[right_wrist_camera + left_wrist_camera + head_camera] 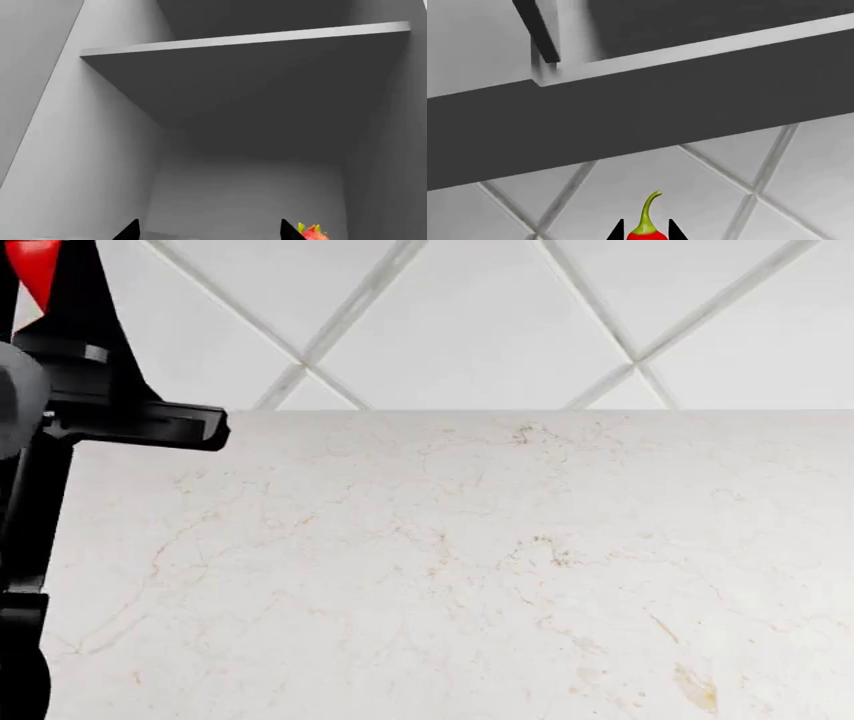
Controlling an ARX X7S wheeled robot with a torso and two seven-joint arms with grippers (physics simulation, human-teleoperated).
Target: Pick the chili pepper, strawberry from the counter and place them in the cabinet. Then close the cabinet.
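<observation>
the left gripper (pixel 646 231) is clamped on the small glossy red chili pepper (pixel 648 225) with its curved green stem, raised below the dark grey cabinet (pixel 640 120) front, not yet inside. the right gripper (pixel 208 231) is spread wide and empty inside the cabinet; the plump red strawberry (pixel 312 233) lies just beside one fingertip, seemingly delivered. the white marble-look counter (pixel 507 570) shows neither fruit. pepper placement and closing remain.

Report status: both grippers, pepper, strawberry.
Left gripper shut on chili pepper, below cabinet. Right gripper open inside cabinet; strawberry beside fingertip. Nothing blocking.
</observation>
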